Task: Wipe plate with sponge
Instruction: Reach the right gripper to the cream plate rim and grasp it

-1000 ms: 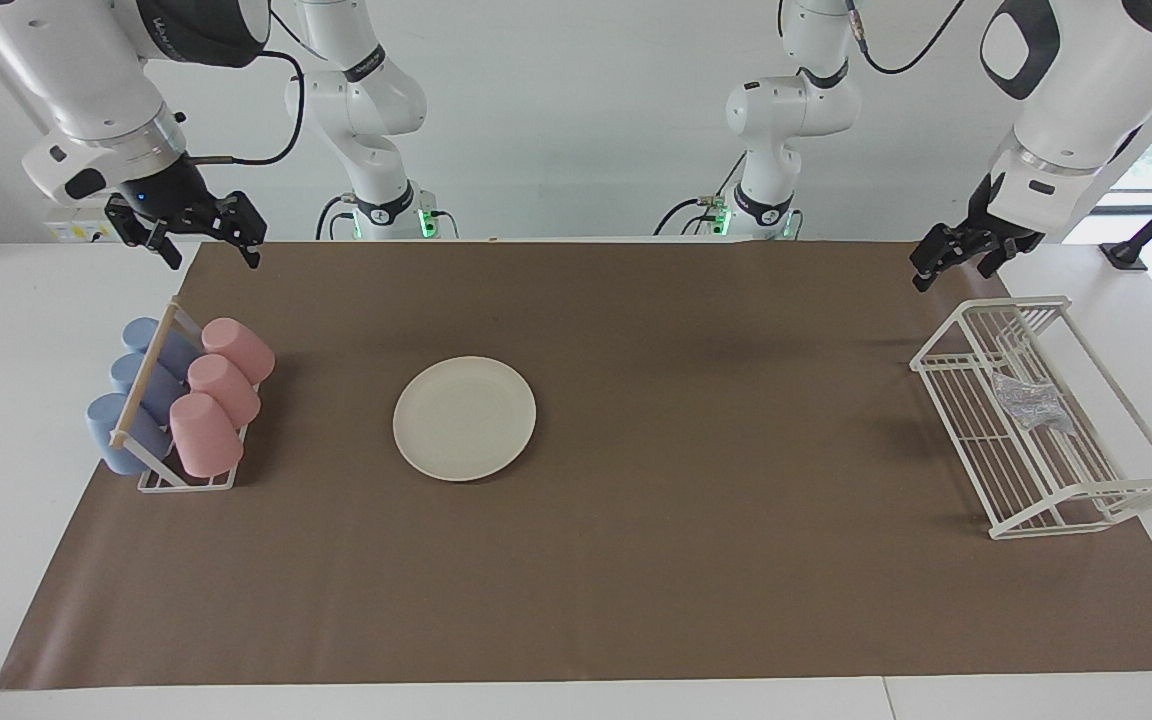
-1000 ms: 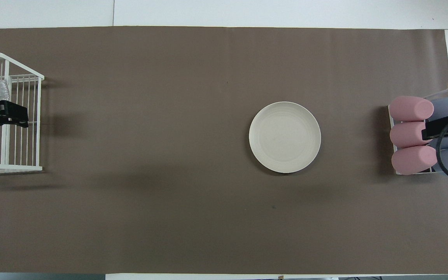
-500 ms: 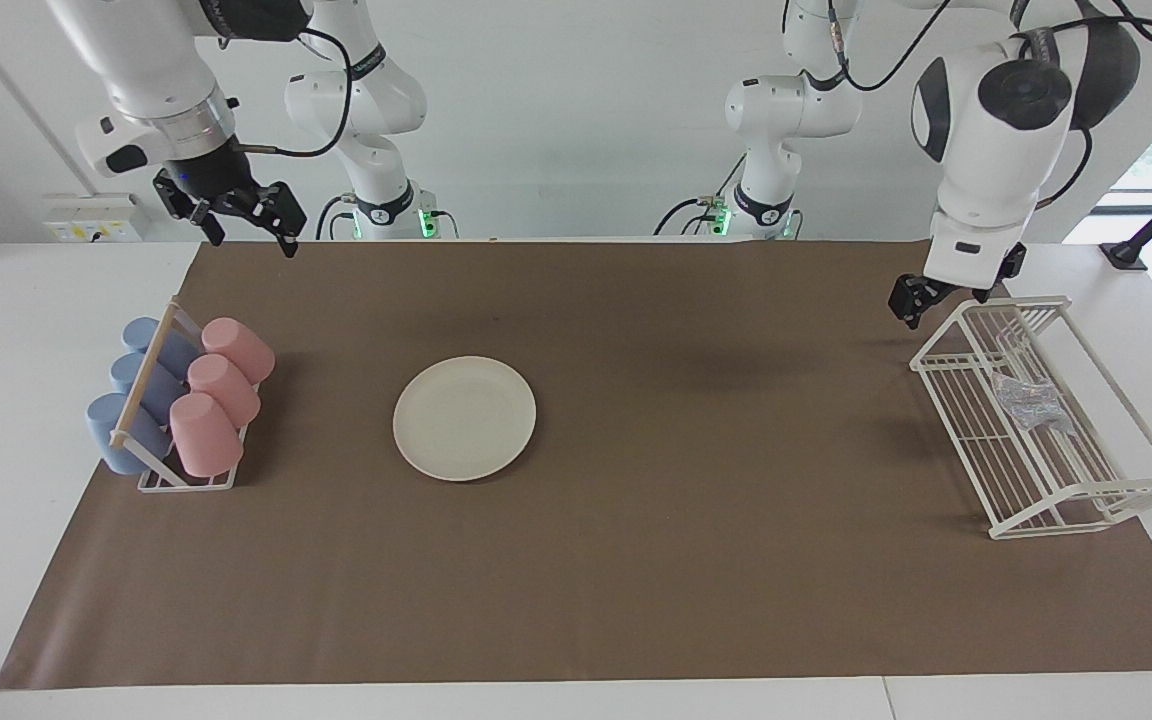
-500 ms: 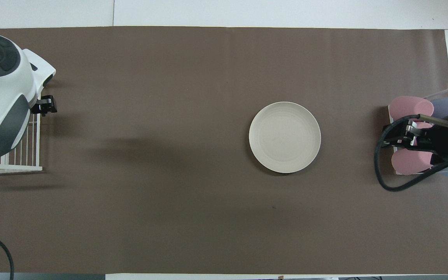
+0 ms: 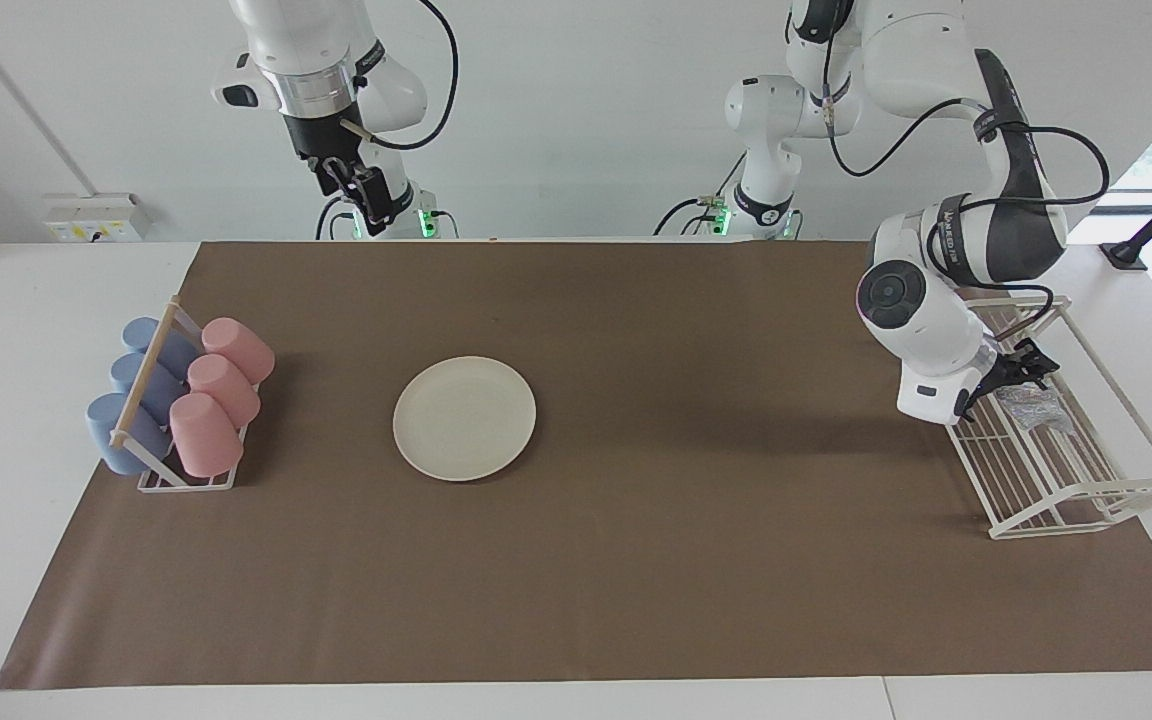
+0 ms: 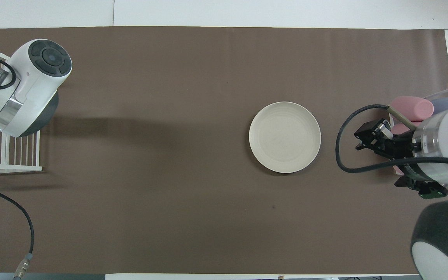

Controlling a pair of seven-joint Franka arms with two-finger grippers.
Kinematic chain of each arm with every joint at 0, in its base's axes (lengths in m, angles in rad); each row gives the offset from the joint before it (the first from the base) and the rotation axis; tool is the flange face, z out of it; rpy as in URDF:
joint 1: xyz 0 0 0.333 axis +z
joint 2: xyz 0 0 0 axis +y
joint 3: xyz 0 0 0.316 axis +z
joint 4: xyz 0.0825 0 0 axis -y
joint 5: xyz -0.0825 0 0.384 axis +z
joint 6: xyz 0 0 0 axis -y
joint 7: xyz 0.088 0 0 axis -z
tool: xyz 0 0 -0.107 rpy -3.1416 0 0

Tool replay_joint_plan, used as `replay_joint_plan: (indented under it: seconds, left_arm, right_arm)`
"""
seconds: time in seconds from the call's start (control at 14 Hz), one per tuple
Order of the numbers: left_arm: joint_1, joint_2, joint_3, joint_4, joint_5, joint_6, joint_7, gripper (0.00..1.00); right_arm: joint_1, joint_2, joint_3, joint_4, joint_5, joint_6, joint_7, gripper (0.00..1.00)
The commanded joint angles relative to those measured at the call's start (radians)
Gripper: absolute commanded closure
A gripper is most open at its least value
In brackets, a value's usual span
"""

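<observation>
The cream plate (image 5: pixel 464 418) (image 6: pixel 284 137) lies flat on the brown mat, toward the right arm's end of the table. The silvery mesh sponge (image 5: pixel 1034 405) rests inside the white wire rack (image 5: pixel 1086 492) at the left arm's end. My left gripper (image 5: pixel 1026 370) is down in that rack, open, just above the sponge and apart from it. In the overhead view the left arm hides the sponge. My right gripper (image 5: pixel 361 190) (image 6: pixel 366 137) hangs high and open over the mat between the plate and the cup rack, holding nothing.
A small rack holds pink cups (image 5: pixel 216 395) (image 6: pixel 410 108) and blue cups (image 5: pixel 136 390) lying on their sides at the right arm's end. The wire rack (image 6: pixel 6 169) has raised rims around the sponge. The brown mat (image 5: pixel 696 560) covers most of the table.
The left arm swung down and its gripper dropped into the wire rack beside the sponge. The right gripper rose and moved from above the cup rack toward the plate.
</observation>
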State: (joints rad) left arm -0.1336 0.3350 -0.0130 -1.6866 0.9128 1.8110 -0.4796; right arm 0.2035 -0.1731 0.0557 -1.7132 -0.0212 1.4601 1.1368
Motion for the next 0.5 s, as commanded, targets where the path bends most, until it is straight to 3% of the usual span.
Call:
replay_joint_plan:
  seconds: [0.0, 0.14, 0.21, 0.36, 0.43]
  left_arm:
    - [0.025, 0.019, -0.001, 0.027, 0.032, -0.001, -0.004, 0.0]
    - [0.023, 0.019, -0.001, 0.025, 0.032, -0.005, -0.004, 0.02]
    - [0.022, 0.019, -0.002, 0.025, 0.031, -0.01, -0.004, 0.1]
    - [0.022, 0.019, -0.002, 0.025, 0.029, -0.012, -0.004, 0.36]
    - [0.022, 0.019, -0.002, 0.025, 0.029, -0.01, -0.004, 0.55]
  right_arm:
    - [0.045, -0.052, 0.0, -0.098, 0.02, 0.09, 0.203, 0.0]
    - [0.074, -0.069, 0.001, -0.164, 0.021, 0.167, 0.314, 0.0]
    - [0.077, -0.069, 0.001, -0.173, 0.021, 0.18, 0.339, 0.0]
    - [0.079, -0.066, 0.001, -0.177, 0.021, 0.225, 0.345, 0.0]
    - [0.079, -0.065, 0.001, -0.175, 0.023, 0.245, 0.347, 0.0]
